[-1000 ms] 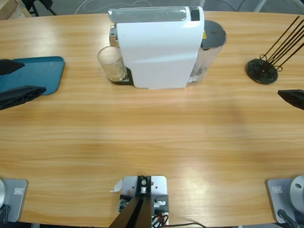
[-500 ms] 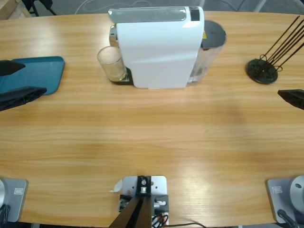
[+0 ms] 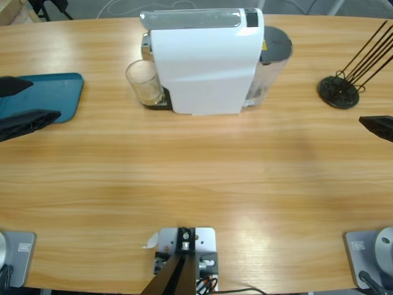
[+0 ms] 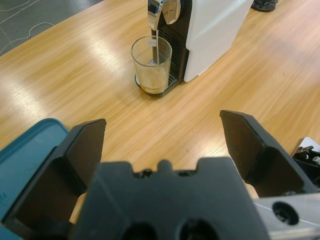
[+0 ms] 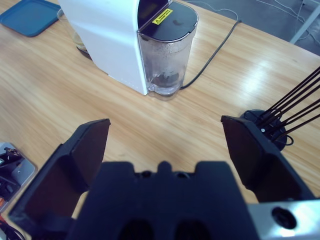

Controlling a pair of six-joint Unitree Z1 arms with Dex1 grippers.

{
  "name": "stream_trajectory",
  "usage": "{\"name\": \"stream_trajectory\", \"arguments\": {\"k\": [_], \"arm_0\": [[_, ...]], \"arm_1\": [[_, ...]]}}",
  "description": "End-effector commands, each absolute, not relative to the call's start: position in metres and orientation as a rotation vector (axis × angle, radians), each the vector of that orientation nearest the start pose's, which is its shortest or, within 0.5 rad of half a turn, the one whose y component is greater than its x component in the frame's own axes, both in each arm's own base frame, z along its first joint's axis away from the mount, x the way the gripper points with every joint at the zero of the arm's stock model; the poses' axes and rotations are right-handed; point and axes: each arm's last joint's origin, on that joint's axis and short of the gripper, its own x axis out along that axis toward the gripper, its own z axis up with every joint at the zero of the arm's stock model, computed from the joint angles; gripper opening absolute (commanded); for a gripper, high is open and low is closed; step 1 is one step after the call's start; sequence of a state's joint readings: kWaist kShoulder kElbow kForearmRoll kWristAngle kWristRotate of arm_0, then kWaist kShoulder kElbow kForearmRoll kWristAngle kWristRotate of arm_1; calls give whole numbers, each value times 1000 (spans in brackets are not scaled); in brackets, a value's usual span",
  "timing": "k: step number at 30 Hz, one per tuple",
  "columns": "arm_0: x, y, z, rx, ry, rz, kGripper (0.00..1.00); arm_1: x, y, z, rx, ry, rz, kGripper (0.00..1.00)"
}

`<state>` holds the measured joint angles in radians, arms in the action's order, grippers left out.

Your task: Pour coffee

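Here, a white coffee machine [image 3: 206, 61] at the far middle of the wooden surface [image 3: 196, 178], a clear glass [image 4: 151, 65] under its spout [image 4: 154, 15], on the drip tray. In the glass a thin stream and a shallow pale amber coffee [image 4: 151, 77]. Left gripper [image 4: 162, 142] at the left edge over a teal tray [image 3: 43, 95], jaws wide apart, holding nothing, well apart from the glass. Right gripper [image 5: 165, 150] at the right edge, jaws also wide and empty, near a black stand with thin rods [image 3: 339, 91]. Water tank [image 5: 166, 50] at the machine's back.
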<state>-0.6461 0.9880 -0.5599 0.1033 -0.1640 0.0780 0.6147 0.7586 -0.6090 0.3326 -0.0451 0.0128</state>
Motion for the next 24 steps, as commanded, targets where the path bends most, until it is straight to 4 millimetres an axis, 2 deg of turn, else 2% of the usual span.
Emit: {"name": "stream_trajectory", "arguments": {"k": [1,13,16,19,22,24], "arm_0": [[98,-82,284,200,532,-797,1000],[93,-79,287,236,482,-805,1000],[99,-84,287,240,501,-811,1000],[102,-87,295,240,495,-832,1000],[102,-84,298,391,458,-835,1000],[105,-83,299,397,460,-817,1000]], "arm_1": [[63,43,302,-143,506,568,1000],[64,44,301,-143,518,568,1000],[66,45,300,-146,535,566,1000],[68,47,299,-150,548,571,1000],[66,45,301,-146,531,565,1000],[63,43,302,-141,516,566,1000]]}}
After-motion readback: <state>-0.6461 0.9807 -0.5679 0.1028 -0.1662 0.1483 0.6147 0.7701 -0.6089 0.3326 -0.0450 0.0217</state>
